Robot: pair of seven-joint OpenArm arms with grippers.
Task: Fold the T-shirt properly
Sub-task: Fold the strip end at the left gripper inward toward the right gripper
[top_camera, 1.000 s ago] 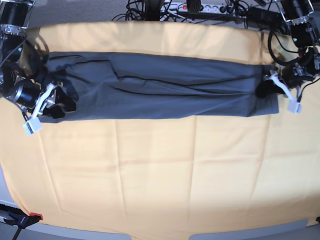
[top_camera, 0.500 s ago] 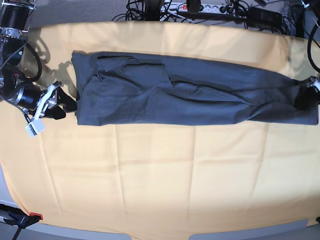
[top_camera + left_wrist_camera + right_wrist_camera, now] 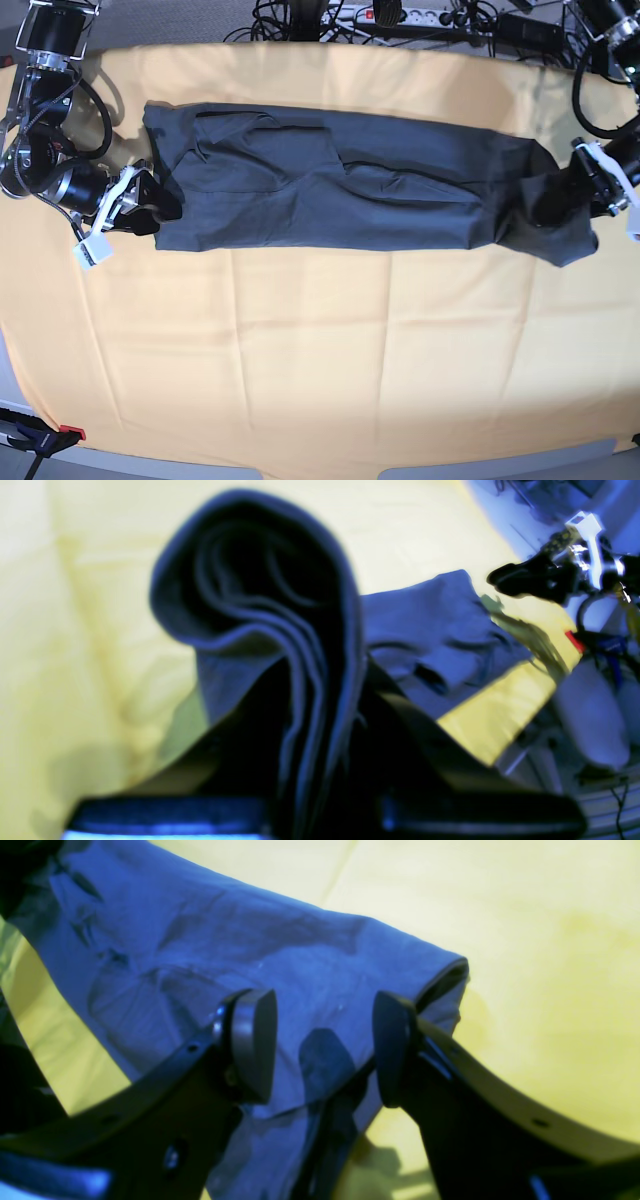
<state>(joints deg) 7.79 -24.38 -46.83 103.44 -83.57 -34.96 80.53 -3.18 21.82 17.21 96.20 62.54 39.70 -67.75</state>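
Observation:
The dark grey T-shirt (image 3: 340,180) lies folded into a long strip across the yellow cloth. At the right of the base view, my left gripper (image 3: 578,200) is shut on the strip's end and holds it bunched and raised. The left wrist view shows the folded layers of the T-shirt (image 3: 280,630) clamped in my left gripper (image 3: 320,740). At the left of the base view, my right gripper (image 3: 150,203) stands open at the strip's other end. In the right wrist view my right gripper (image 3: 322,1050) hovers over a corner of the T-shirt (image 3: 240,950), its fingers (image 3: 250,1045) spread apart.
A pale yellow cloth (image 3: 320,350) covers the whole table. Cables and a power strip (image 3: 400,15) run along the far edge. A red-tipped clamp (image 3: 68,433) sits at the near left corner.
My left gripper has brought the strip's end back inward, so that end now sags in a bunch. My right gripper has stayed close to the shirt's other end.

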